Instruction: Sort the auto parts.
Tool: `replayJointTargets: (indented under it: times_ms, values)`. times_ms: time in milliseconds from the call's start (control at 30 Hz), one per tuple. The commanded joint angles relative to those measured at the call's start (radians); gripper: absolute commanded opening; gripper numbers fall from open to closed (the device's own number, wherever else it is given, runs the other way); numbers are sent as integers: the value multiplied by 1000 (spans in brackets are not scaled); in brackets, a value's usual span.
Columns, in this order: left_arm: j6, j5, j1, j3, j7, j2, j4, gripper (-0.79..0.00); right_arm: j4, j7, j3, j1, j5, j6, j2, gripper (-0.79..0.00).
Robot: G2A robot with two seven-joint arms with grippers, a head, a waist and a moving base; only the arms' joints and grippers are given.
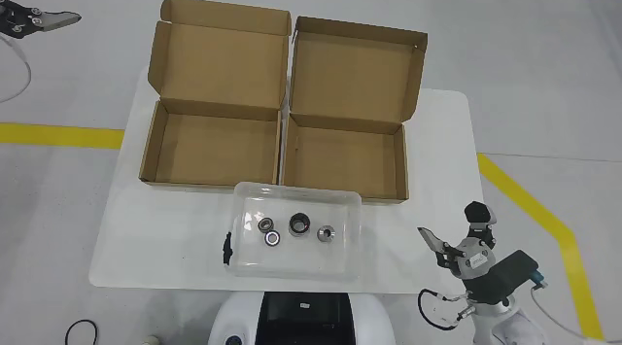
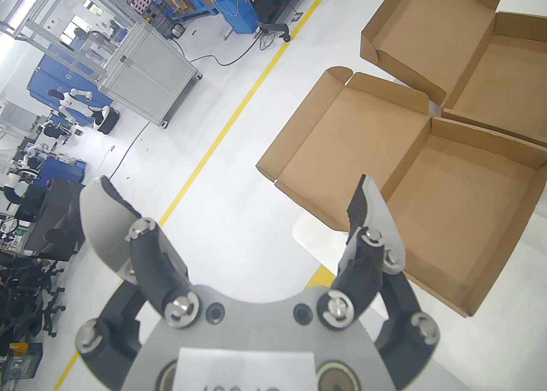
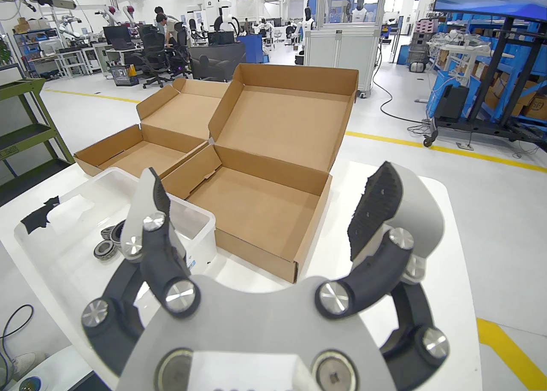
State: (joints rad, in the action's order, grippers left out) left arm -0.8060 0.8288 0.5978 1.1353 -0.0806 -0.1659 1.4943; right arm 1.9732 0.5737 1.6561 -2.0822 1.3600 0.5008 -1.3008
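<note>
cardboard forms the 2 open boxes on the white bench [image 1: 126,238]. the left box [image 1: 209,151] and the right box [image 1: 345,162] sit side by side on the far half, their inner walls touching. each lid is folded back toward the far edge, and both trays are bare inside.

close against their near walls stands a clear plastic tub [image 1: 335,256], in line with the seam between them and reaching further under the right box. 4 round metal parts [image 1: 299,223] lie on its floor, spread across its middle. 2 small ones are close together on the left, a larger dark ring lies in the middle, and 1 more is just right of that. in the right wrist view the 2 nearest parts look like ribbed bearing rings. a black scrap [image 1: 226,248] clings to the tub's left rim.

the left gripper [image 2: 235,204] hangs well off the bench at the far left, above the grey floor [image 1: 544,63] beyond the yellow line [image 1: 58,135]. its fingers are spread wide with nothing between them. the right gripper [image 3: 265,196] is at the bench's near right corner, raised above the surface and facing the boxes and tub. its fingers are also spread wide and hold nothing. both grippers are well apart from the parts in the tub.
</note>
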Motion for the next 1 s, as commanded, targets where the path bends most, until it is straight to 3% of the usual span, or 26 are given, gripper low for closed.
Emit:
replayJointTargets:
  times_ms: [0, 700, 967]
  values:
    - [0, 0, 0, 0, 0, 0, 0, -1, 0, 0, 0, 0, 0, 0, 0, 0]
    - [0, 0, 0, 0, 0, 0, 0, 0, 5, -50, -29, 50, -2, 6, 3, 0]
    - [0, 0, 0, 0, 0, 0, 0, 0, 34, -95, -66, 117, 26, 88, 13, 0]
